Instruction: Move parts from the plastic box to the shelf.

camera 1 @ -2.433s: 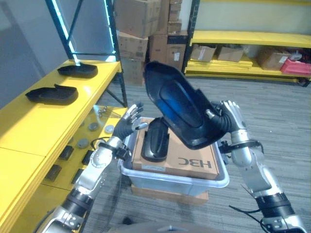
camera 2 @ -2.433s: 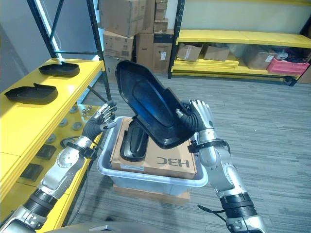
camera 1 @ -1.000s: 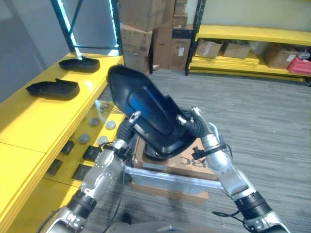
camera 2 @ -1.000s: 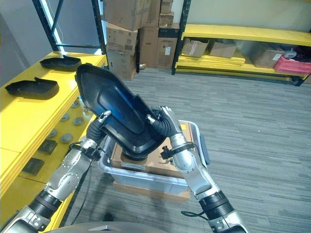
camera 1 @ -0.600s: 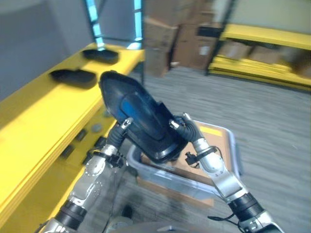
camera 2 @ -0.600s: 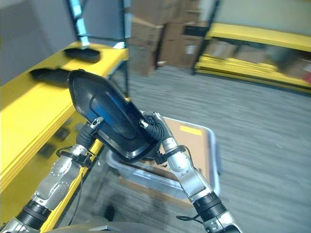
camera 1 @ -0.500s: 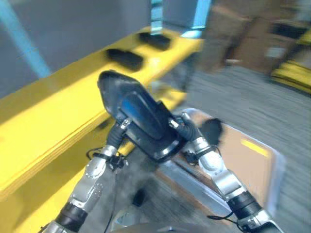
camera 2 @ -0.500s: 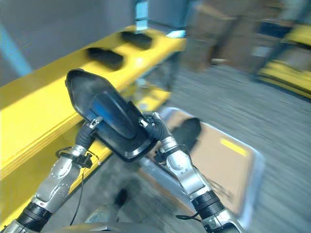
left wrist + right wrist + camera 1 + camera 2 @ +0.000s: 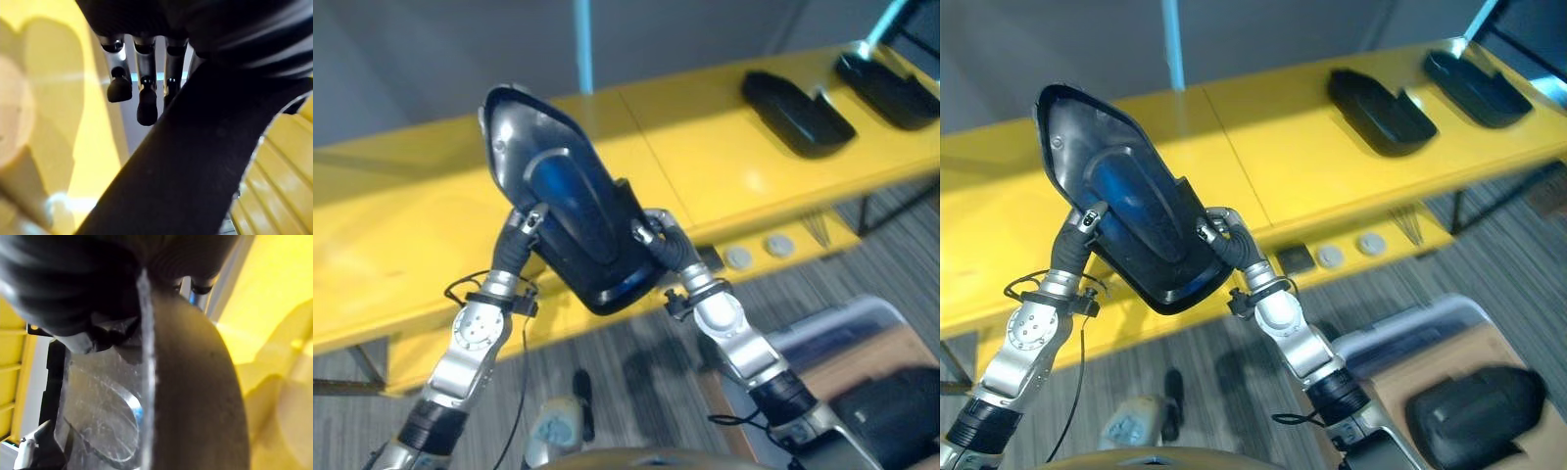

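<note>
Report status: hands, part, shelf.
Left robot hand and right robot hand clamp black part between them, raised over yellow shelf. Two black parts already shelved, off to the side.

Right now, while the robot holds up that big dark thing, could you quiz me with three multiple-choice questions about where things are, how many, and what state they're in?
1. Where is the large glossy black moulded plastic part?
A. lying in the box
B. raised between both hands before the yellow shelf
C. on the floor

2. How many black parts already lie on that shelf?
A. none
B. two
C. five

3. How is the part held?
A. by the left hand alone
B. by nothing
C. left hand at one edge, right hand at the other

Answers:
1 B, it stands tilted above the shelf front.
2 B, one part and another rest at the shelf's far end.
3 C, a thumb shows over each edge.
</note>
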{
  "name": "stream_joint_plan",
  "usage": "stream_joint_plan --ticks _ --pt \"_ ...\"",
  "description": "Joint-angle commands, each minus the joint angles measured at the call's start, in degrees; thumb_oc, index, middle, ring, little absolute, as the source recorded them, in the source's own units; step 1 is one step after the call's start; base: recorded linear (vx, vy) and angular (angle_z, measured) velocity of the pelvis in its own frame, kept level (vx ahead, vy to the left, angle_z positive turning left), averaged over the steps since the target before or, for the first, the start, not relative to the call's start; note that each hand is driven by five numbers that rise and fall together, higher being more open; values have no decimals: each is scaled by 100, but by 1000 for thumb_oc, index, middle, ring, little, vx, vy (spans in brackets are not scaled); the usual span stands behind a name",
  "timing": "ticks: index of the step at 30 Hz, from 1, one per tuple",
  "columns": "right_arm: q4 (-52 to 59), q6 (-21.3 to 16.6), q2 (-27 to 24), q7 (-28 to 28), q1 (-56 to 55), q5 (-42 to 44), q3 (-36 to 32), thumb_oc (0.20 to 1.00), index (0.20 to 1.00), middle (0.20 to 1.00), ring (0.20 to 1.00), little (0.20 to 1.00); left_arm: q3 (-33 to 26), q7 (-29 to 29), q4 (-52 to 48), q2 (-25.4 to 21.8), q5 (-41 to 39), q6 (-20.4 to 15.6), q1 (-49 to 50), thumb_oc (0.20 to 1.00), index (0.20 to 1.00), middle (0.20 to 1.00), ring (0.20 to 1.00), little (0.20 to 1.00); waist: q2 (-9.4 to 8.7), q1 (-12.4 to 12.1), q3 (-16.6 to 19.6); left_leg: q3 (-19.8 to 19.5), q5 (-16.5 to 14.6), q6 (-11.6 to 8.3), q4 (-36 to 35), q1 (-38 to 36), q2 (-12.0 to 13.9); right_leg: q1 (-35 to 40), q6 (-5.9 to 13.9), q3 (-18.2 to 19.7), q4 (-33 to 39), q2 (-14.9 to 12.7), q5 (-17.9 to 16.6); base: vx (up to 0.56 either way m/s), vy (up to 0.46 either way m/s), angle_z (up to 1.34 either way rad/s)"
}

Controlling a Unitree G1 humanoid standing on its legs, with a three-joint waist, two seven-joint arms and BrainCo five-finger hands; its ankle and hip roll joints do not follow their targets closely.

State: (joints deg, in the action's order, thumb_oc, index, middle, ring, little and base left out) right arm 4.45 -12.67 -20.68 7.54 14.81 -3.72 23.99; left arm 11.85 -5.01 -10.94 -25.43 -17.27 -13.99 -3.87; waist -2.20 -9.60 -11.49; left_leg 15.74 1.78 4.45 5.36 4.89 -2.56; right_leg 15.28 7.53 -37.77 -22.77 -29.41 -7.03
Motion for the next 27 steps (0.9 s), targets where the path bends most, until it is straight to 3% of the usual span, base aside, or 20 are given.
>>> stream_joint_plan --ticks 1,2,3,5,6,7,8,10,16,17,27 --pt "694 -666 -45 -299 53 189 10 200 200 200 200 200 -201 -256 -222 -117 387 -535 -465 200 200 200 200 200 355 326 344 -871 -559 -16 -311 -252 64 -1043 200 1485 -681 295 -173 263 357 102" --pt "739 -680 -91 -300 8 182 -15 200 200 200 200 200 -112 -313 -152 -81 462 -563 -588 200 200 200 200 200 472 501 291 -1034 -509 -33 -411 -398 99 -1435 -6 1912 -680 726 359 190 187 80" --pt "775 -678 -124 -327 -9 206 -45 200 200 200 200 200 -50 -283 -137 -55 502 -569 -665 200 200 200 200 200 523 567 228 -1142 -501 -74 -484 -524 112 -1667 -40 2127 -542 975 661 160 61 51" --pt "837 -684 -132 -344 36 218 -60 200 200 200 200 200 -37 -265 -165 -66 556 -577 -715 200 200 200 200 200 551 547 173 -1191 -509 -115 -550 -602 164 -1694 -49 2077 -130 1032 757 154 -107 46" --pt "941 -716 -153 -324 32 139 -148 200 200 200 200 200 -2 -266 -205 -59 630 -614 -764 200 200 200 200 200 489 637 136 -1370 -554 -213 -641 -726 187 -1782 -31 2116 963 1243 850 273 -230 49" --pt "906 -721 -175 -323 -10 94 -191 200 200 200 200 200 51 -285 -154 -22 707 -633 -817 200 200 200 200 200 416 755 115 -1541 -608 -238 -663 -821 156 -1844 59 2542 1409 1514 836 200 -193 33" --pt "904 -722 -175 -322 -7 92 -194 200 200 200 200 200 55 -289 -148 -21 712 -637 -825 200 200 200 200 200 420 747 115 -1535 -591 -239 -666 -813 161 -1832 55 2540 1460 1525 792 169 -116 27" --pt "933 -754 -206 -366 -81 87 -230 200 200 200 200 200 160 -322 -41 27 865 -669 -996 200 200 200 200 200 248 806 103 -1682 -634 -297 -709 -907 133 -1817 187 3139 1991 1808 566 144 -163 72" --pt "1075 -807 -333 -562 -330 130 -267 200 200 200 200 200 -7 -379 -143 55 1061 -605 -775 200 200 200 200 200 187 749 409 -1830 -493 -498 -931 -993 346 -1284 40 2833 2518 1945 557 90 -213 46" --pt "1153 -824 -384 -666 -398 192 -269 1000 1000 1000 1000 1000 -34 -380 -168 37 1093 -602 -731 200 200 200 200 200 188 770 436 -1864 -482 -540 -941 -1026 391 -1173 9 2805 2583 2001 573 109 -145 15" --pt "1359 -718 -673 -1235 -777 1000 -636 1000 1000 1000 1000 1000 -689 -662 225 -309 1916 -395 -457 200 200 200 200 200 196 871 622 -1784 -508 -714 -1036 -1324 614 -800 -122 2773 2777 2208 752 67 -64 -2"
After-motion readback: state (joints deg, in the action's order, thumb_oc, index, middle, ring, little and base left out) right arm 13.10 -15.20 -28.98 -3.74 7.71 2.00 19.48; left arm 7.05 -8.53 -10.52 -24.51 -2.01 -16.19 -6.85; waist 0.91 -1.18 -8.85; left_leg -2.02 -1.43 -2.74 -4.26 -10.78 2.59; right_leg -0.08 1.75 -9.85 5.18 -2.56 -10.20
